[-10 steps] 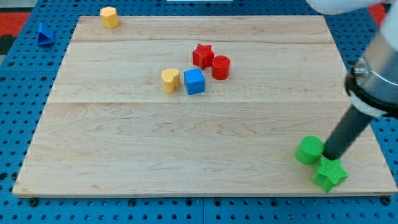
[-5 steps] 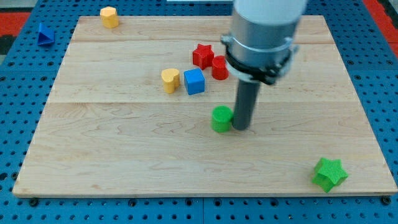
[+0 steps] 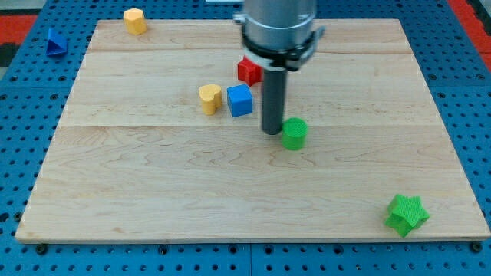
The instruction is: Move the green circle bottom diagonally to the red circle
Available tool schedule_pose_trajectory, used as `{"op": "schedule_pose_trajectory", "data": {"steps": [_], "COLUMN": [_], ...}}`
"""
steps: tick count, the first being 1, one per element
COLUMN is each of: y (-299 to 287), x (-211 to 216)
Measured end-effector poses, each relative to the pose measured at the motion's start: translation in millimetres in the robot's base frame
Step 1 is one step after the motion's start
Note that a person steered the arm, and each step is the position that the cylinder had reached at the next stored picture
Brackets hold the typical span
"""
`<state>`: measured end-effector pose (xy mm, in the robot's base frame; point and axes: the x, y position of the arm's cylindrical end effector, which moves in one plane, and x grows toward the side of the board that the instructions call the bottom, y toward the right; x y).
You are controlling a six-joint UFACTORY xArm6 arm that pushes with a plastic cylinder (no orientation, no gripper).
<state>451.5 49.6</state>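
Observation:
The green circle (image 3: 294, 133) lies on the wooden board near its middle. My tip (image 3: 271, 132) stands right against the circle's left side. The rod and the arm above it hide the red circle, which does not show. The red star (image 3: 247, 70) peeks out to the left of the rod, above the tip. The green circle lies below and slightly right of that star.
A blue cube (image 3: 239, 100) and a yellow heart (image 3: 209, 99) lie left of the rod. A green star (image 3: 406, 214) lies at the board's bottom right. A yellow block (image 3: 135, 21) lies at the top left edge. A blue block (image 3: 54, 41) lies off the board (image 3: 138, 176).
The green circle travelled from the bottom right to the board's middle, then shifted right and slightly up. My tip crossed from its right side to its left side.

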Motion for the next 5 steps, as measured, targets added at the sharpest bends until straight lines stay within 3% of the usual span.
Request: {"op": "schedule_pose_trajectory", "data": {"steps": [3,4,5], "y": [8,26,40], "x": [63,-16,-53]}}
